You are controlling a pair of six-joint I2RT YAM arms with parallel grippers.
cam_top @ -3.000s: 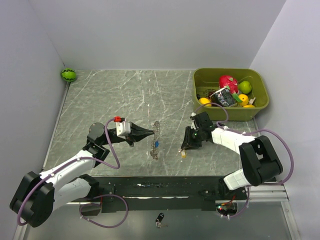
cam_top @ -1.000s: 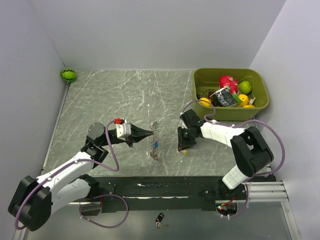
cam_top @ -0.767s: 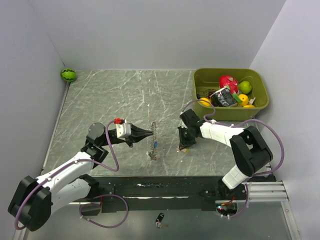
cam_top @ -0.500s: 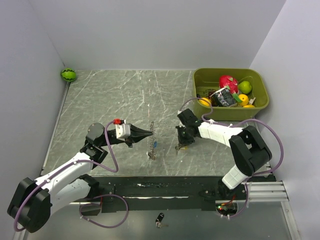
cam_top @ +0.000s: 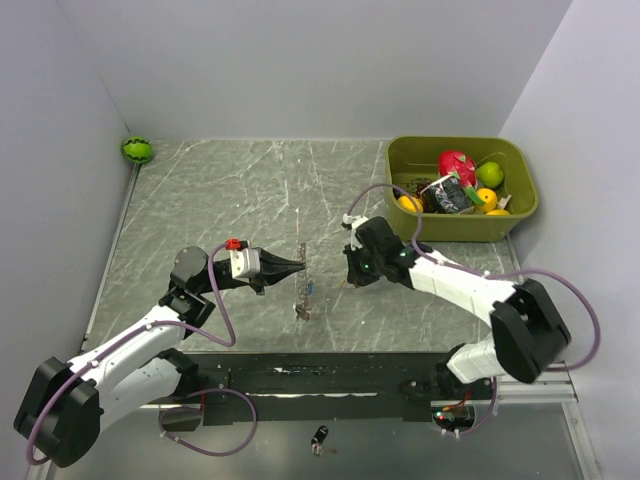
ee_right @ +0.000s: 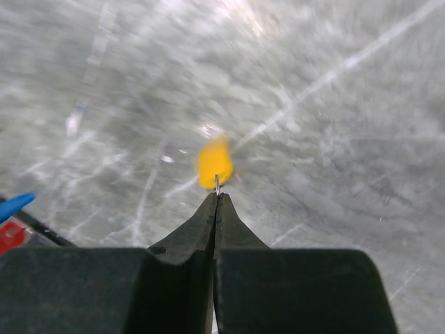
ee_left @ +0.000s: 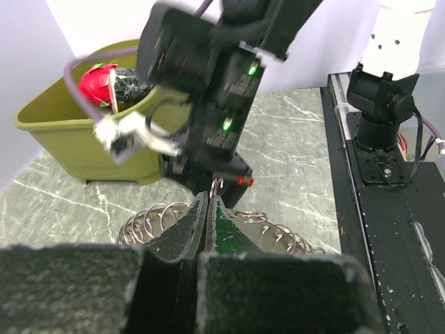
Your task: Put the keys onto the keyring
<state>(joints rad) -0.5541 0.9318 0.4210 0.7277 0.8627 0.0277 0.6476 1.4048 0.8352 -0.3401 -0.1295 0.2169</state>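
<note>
At the centre of the marbled surface (cam_top: 200, 200), the left pincer (cam_top: 299, 267) is clamped on the keyring (ee_left: 154, 217), standing it on edge, likely to present its rim. Just right of it and apart, the right pincer (cam_top: 349, 274) pinches a yellow-headed key (ee_right: 213, 161), apparently for threading.

Both arms stretch forward and bend inward, tips facing each other, near but apart. Left gripper (cam_top: 298, 266), jaws pressed together, pinches the keyring (ee_left: 146, 221); right gripper (cam_top: 349, 276), jaws closed, pinches a yellow-headed key (ee_right: 214, 162).

Keyring (cam_top: 303, 298) in left end effector (cam_top: 299, 266)
</note>
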